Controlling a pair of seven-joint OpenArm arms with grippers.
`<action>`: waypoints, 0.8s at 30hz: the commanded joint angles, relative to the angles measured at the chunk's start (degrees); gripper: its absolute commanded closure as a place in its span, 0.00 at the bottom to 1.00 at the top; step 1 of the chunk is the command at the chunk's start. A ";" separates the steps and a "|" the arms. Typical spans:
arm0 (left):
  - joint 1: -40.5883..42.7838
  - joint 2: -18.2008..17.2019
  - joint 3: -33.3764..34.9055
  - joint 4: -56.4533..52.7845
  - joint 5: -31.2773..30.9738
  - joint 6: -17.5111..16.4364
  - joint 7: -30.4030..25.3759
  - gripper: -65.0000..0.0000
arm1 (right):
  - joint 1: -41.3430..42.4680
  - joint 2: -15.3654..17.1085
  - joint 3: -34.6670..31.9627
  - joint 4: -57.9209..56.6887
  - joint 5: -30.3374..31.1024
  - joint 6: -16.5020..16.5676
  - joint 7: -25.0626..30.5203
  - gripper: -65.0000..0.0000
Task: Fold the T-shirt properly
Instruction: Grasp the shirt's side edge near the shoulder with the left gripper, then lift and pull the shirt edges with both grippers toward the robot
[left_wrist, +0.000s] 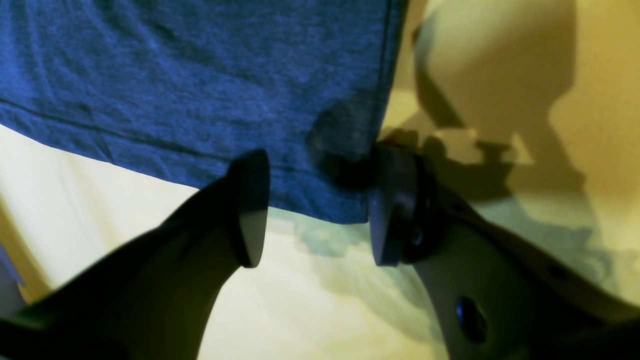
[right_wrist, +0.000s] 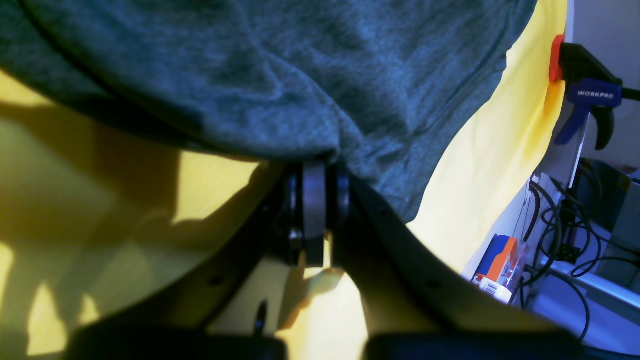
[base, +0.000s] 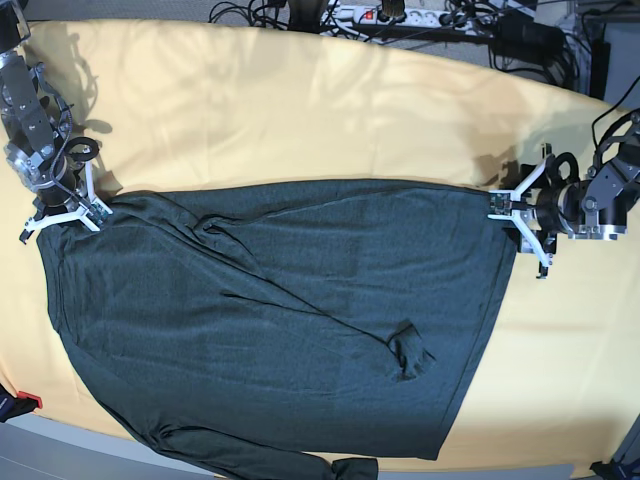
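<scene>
A: Shirt position?
B: T-shirt (base: 280, 320) lies spread flat on the yellow-covered desk (base: 300, 110), filling most of the base view. One sleeve (base: 330, 300) is folded diagonally across the body, cuff near the middle. Lower edge hangs toward the desk's near side.

A: Left pincer?
B: Left pincer (left_wrist: 310, 207) sits at the shirt's hem corner (left_wrist: 345, 200), on the right of the base view (base: 512, 205). Pads stand apart. The corner lies flat on the desk between them and nothing is held.

A: Right one?
B: Right pincer (right_wrist: 315, 200) is at the far-left corner of the shirt in the base view (base: 68, 205). Pads are pressed together. Wrist view shows fabric (right_wrist: 280, 75) draped right down to the pad tips, so it looks clamped on the T-shirt edge.

A: Anything else?
B: Blue clamp (right_wrist: 585, 95) with an orange tip at the desk's edge in the right wrist view, cables (right_wrist: 565, 215) below it. Power strip (base: 400, 14) and more cables behind the desk's far edge.
</scene>
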 joint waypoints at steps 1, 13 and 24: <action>-1.09 -0.92 -0.68 -0.13 0.20 -0.01 -0.90 0.50 | 0.48 1.16 0.44 0.28 0.20 -0.02 -0.66 1.00; -1.42 6.32 -0.68 -7.37 2.16 -0.01 -1.05 0.50 | 0.48 1.16 0.44 0.28 0.20 -0.04 -0.66 1.00; -4.22 6.80 -0.70 -6.95 -1.68 0.04 0.46 0.58 | 0.48 1.16 0.44 0.28 0.20 -0.07 -0.63 1.00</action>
